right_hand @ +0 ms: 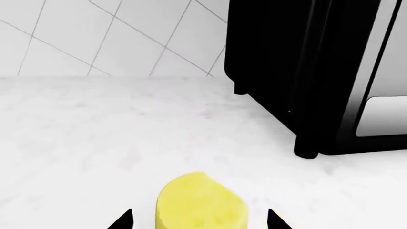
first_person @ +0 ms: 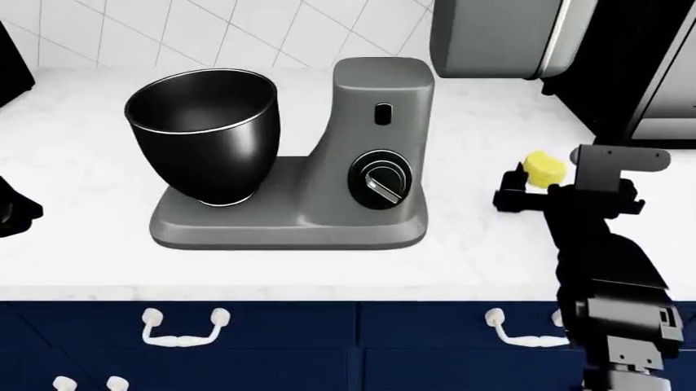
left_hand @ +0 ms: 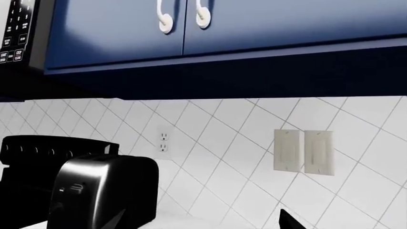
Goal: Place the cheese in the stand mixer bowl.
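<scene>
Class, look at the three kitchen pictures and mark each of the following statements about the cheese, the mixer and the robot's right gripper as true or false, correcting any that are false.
1. The cheese lies on the counter to the right of the mixer. True.
2. The bowl already holds the cheese. False: the bowl is empty; the cheese is still on the counter.
3. The right gripper has a fingertip on each side of the cheese. True, in the right wrist view.
4. The bowl is white. False: it is glossy black with a thin silver rim.
5. The left wrist view shows the cheese. False: it shows a tiled wall, blue cabinets and a toaster.
</scene>
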